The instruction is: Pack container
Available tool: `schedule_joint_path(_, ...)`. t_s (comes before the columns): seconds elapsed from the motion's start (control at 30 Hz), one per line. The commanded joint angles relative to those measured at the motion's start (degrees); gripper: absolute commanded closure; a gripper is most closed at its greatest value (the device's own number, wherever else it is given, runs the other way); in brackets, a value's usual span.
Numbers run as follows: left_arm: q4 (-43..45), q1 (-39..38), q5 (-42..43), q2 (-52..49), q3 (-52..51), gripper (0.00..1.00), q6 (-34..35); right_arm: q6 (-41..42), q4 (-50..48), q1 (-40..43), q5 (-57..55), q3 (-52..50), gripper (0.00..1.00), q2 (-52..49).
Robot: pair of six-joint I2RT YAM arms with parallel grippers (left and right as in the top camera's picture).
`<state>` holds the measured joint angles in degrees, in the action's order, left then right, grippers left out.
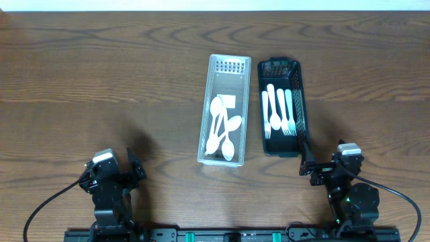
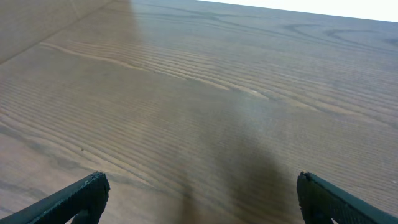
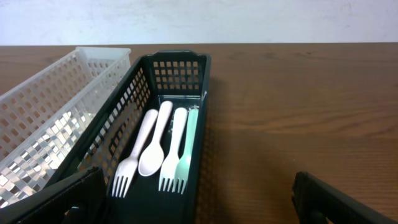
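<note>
A clear plastic basket (image 1: 224, 64) stands mid-table and holds several white spoons (image 1: 222, 128). Right of it stands a black basket (image 1: 297, 87) with white forks, a spoon and a pale green fork (image 1: 277, 111). The right wrist view shows the black basket (image 3: 202, 124), its cutlery (image 3: 163, 149) and the clear basket (image 3: 43, 106) to the left. My left gripper (image 1: 131, 171) is open and empty near the front left edge; its fingers (image 2: 199, 196) hover over bare wood. My right gripper (image 1: 312, 168) is open and empty, just in front of the black basket (image 3: 193, 205).
The wooden table (image 1: 101, 81) spreads wide around both baskets. A pale wall edge runs along the far side of the table (image 3: 249, 25). Both arm bases sit at the front edge.
</note>
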<state>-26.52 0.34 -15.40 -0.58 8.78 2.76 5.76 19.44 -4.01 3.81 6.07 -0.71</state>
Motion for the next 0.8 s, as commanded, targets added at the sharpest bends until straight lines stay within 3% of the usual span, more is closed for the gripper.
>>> schedule_joint_path(0.0,0.1,0.3,-0.5,0.3,-1.2,0.02,0.0,-0.5,0.0,-0.5,-0.4,-0.2,0.01,0.4)
schedule_joint_path(0.77,0.1,0.3,-0.5,0.3,-1.2,0.02,0.0,-0.5,0.0,-0.5,-0.4,-0.2,0.01,0.4)
